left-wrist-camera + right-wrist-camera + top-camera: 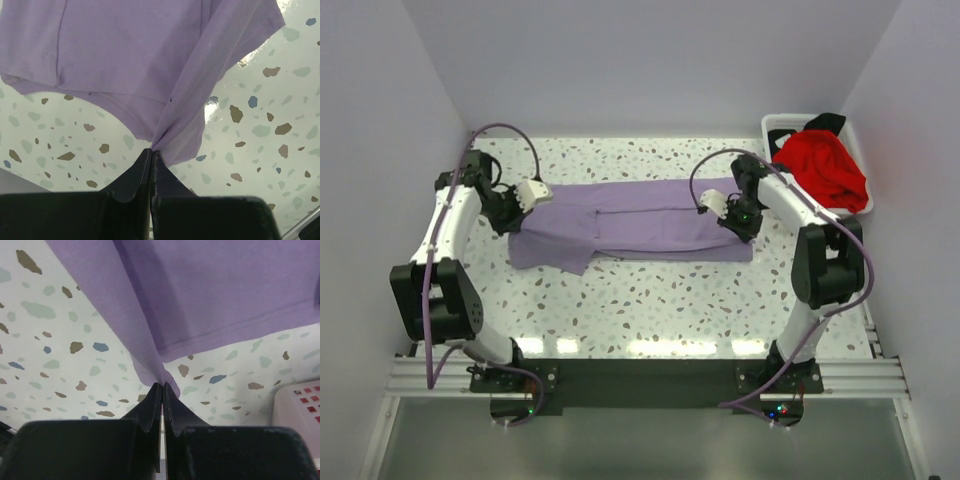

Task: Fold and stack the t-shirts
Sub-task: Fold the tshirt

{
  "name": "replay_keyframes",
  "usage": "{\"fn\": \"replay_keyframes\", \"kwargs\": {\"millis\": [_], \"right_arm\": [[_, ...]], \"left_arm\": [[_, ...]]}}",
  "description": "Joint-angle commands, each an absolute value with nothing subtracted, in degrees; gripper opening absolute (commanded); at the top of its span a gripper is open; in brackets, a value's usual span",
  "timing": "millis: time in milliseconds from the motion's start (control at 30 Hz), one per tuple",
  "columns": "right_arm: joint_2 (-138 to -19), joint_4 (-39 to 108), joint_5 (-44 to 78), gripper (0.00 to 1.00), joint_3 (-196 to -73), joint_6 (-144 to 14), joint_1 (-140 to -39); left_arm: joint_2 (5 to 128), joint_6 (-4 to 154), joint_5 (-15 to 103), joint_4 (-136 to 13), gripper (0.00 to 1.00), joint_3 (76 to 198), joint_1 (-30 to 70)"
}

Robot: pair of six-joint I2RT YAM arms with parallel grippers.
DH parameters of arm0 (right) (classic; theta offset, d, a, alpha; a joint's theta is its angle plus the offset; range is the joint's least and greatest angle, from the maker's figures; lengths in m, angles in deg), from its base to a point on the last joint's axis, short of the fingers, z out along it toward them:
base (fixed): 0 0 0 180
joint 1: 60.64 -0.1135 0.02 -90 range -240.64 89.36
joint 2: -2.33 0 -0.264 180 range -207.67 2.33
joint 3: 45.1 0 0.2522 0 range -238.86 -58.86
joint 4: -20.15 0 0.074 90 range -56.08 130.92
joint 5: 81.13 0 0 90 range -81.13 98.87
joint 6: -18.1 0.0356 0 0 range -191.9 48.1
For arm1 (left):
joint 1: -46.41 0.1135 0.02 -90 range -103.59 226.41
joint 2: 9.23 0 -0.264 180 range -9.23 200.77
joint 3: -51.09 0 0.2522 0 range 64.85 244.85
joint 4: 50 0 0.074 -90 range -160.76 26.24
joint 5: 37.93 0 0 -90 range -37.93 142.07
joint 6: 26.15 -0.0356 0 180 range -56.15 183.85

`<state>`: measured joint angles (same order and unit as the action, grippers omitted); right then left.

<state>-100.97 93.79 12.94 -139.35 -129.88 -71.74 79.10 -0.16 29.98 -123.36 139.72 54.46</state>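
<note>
Currently left gripper [151, 154] and right gripper [162, 386] each pinch an edge of the lavender t-shirt [650, 225], jaws clamped tight. Advice: move both together, level, holding it taut.

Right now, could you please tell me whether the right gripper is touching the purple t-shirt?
Touching. The right wrist view shows the right gripper shut on a pinched fold of the purple t-shirt, with the cloth running straight into its closed tips.

Bright, even light; glossy tabletop [650, 310] glare
</note>
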Motion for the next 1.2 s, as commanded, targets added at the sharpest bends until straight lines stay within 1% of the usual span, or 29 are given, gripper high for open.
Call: {"fn": "replay_keyframes", "kwargs": {"millis": [0, 167, 333, 467, 800, 1167], "right_arm": [[-103.6, 96.3, 12.8, 0.0, -143.8, -131.8, -70.8], [-107.5, 97.2, 12.6, 0.0, -147.4, -132.2, -70.4], [-110.6, 97.5, 12.1, 0.0, -151.1, -132.9, -70.0], [-113.2, 98.6, 12.0, 0.0, -155.3, -133.2, -69.9], [-118.1, 99.3, 10.6, 0.0, -161.2, -134.7, -69.6], [-122.0, 98.3, 9.6, 0.0, -163.6, -135.6, -69.3]], "left_arm": [[81.7, 2.2, 30.6, -120.2, 0.0, 143.7, 52.8], [86.7, 4.1, 31.9, -118.4, 0.0, 146.3, 50.9], [90.2, 4.0, 33.3, -117.1, 0.0, 148.3, 51.2], [91.4, 3.8, 34.0, -116.2, 0.0, 148.6, 51.9], [94.7, 5.0, 34.1, -114.0, 0.0, 150.5, 53.0], [97.1, 6.2, 34.4, -111.8, 0.0, 152.1, 52.7]]}}
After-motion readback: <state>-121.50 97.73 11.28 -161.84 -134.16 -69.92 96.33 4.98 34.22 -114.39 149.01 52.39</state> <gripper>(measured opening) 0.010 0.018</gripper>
